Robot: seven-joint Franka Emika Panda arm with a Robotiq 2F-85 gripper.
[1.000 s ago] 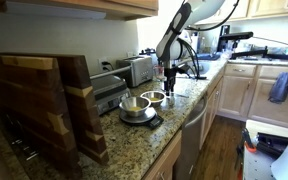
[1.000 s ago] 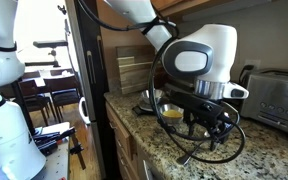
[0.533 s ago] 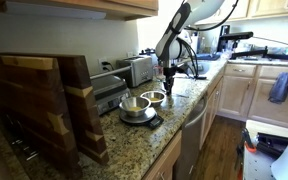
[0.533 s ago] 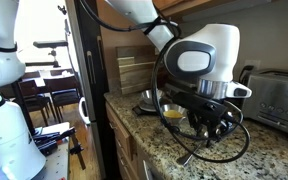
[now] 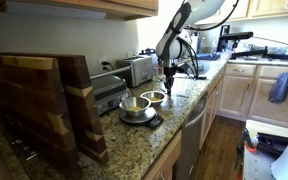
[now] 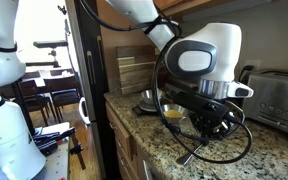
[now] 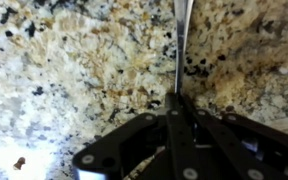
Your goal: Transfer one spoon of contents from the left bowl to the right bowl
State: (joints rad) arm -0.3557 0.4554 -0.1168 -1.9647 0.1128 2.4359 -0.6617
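The black robot fingers [image 7: 177, 104] are pressed together on the thin shiny spoon [image 7: 183, 45], which runs straight out beyond their tips over the speckled granite bench [image 7: 74, 70] (its far end is out of frame). In an exterior view, the small shiny steel right bowl [image 5: 154, 97] sits just beside the fingers, with the larger steel left bowl [image 5: 134, 106] beyond it.

Gripper [image 7: 178, 102] downward — jaws apparently closed

speckled granite counter [image 5: 144, 142], pale wood cabinets [image 5: 239, 92], possibly wooden floor [image 5: 224, 150]

Shiny steel left bowl [image 5: 134, 111]; polished granite counter [image 7: 84, 70].
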